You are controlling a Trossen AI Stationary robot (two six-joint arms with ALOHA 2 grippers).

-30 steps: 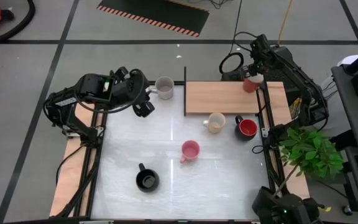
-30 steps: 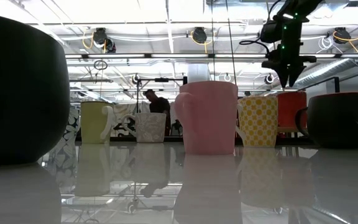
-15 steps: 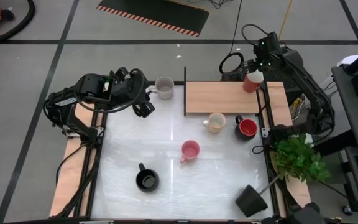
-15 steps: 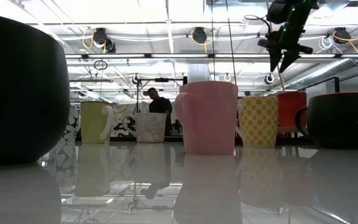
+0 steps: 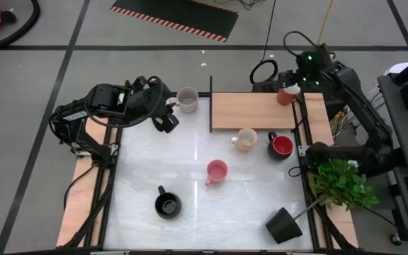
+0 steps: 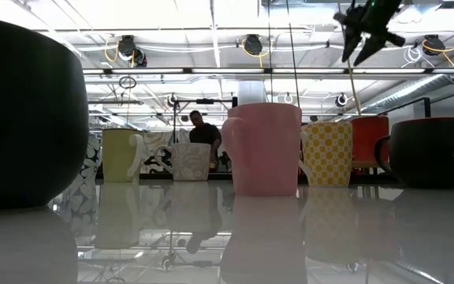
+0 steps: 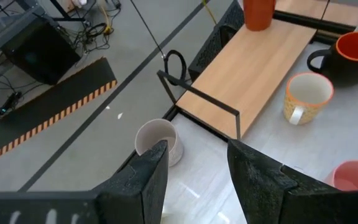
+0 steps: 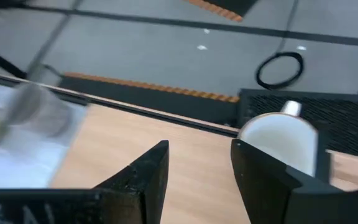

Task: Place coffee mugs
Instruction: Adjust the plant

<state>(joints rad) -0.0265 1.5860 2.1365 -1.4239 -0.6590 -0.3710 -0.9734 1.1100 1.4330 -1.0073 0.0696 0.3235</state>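
Note:
Several mugs stand upright on the white table. A red mug [image 5: 286,95] sits on the far right corner of the wooden shelf [image 5: 250,112]. A grey-white mug [image 5: 187,99] stands left of the shelf. A cream mug [image 5: 245,139], a black mug with red inside [image 5: 281,146], a pink mug [image 5: 217,171] and a black mug [image 5: 167,205] stand farther toward the near edge. My right gripper [image 5: 297,76] hangs open, high above the red mug [image 8: 278,142]. My left gripper [image 5: 167,119] waits open, near the grey-white mug [image 7: 159,140].
A potted plant lies tipped at the near right corner, its dark pot [image 5: 283,227] on the table and its leaves [image 5: 342,184] over the right rail. A thin black frame post [image 5: 211,103] bounds the shelf's left end. A person [image 6: 202,130] stands far behind the table.
My right gripper has risen away from the red mug, which stays on the shelf. The potted plant has tipped over, and its pot has come to lie on the table's near right corner.

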